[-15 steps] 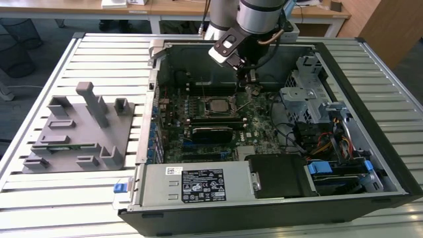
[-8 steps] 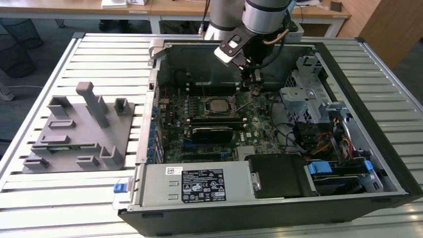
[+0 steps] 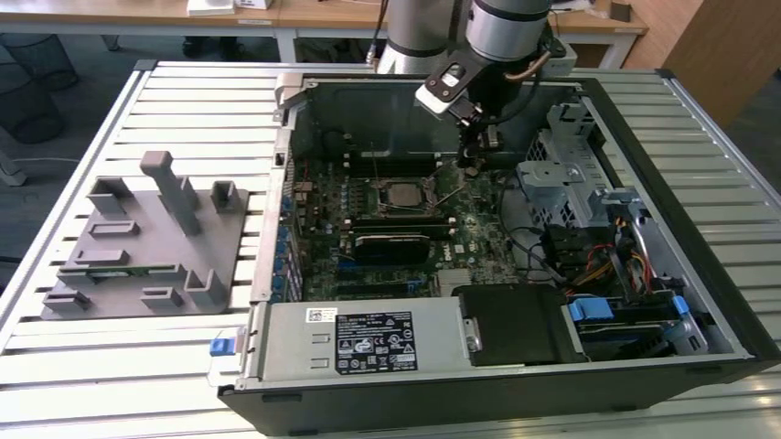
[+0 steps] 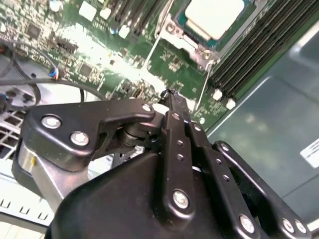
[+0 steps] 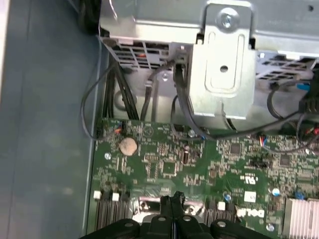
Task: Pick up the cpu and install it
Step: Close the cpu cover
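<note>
Slatted metal table (image 3: 123, 384) under a bright office light, with an open computer case (image 3: 488, 389) lying on it and a grey fixture (image 3: 146, 247) off to the exterior view's left. The arm reaches down into the case. The gripper (image 4: 172, 98) has its jaws pinched together with nothing between them, the tip low over the green board (image 5: 169, 164).

The cpu (image 4: 214, 15) lies flat in its socket, silver top up, near the tip but apart from it. A thin wire lever (image 4: 203, 84) runs from the socket toward the tip. I cannot tell whether it is latched.

My worry is that if the chip is not clamped, a sideways nudge on that lever or frame could shift it and damage the contacts below. The tip could also scrape small parts on the board, and the loose black cables (image 5: 179, 99) nearby could snag the wrist.
</note>
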`<state>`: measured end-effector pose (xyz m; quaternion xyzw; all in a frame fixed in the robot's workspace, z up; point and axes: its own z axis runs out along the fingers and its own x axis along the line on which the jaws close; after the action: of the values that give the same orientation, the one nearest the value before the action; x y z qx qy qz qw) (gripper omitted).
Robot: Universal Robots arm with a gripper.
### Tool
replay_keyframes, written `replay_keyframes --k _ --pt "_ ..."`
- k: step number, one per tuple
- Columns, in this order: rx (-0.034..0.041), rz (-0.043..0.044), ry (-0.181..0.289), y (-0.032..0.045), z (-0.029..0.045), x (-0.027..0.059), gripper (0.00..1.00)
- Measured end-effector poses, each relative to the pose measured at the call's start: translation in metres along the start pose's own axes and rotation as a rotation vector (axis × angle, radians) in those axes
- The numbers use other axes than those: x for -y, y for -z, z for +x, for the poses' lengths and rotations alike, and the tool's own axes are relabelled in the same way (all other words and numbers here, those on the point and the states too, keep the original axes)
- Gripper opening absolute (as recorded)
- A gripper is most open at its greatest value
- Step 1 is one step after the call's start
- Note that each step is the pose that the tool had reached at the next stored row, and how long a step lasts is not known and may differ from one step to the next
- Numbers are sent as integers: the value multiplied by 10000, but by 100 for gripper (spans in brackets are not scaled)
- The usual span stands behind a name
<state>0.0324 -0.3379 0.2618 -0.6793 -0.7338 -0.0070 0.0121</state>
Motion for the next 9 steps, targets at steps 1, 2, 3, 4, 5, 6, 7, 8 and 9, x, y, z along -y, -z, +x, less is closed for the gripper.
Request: replay_keyframes --k 1,2,3,4,5,6,7,8,9 --pt "2 0 0 -4 14 -24 11" --pt "5 1 -1 -8 25 -48 11" --pt "5 0 -2 -15 36 -69 11" --pt "8 0 -1 -20 47 -90 11" --pt "13 1 -1 -26 56 -109 11" --pt "15 1 -1 -32 59 -125 11" --pt "20 1 -1 -40 61 -139 11" --pt "31 3 -1 -50 61 -150 11" --pt "37 3 -1 -65 60 -157 11"
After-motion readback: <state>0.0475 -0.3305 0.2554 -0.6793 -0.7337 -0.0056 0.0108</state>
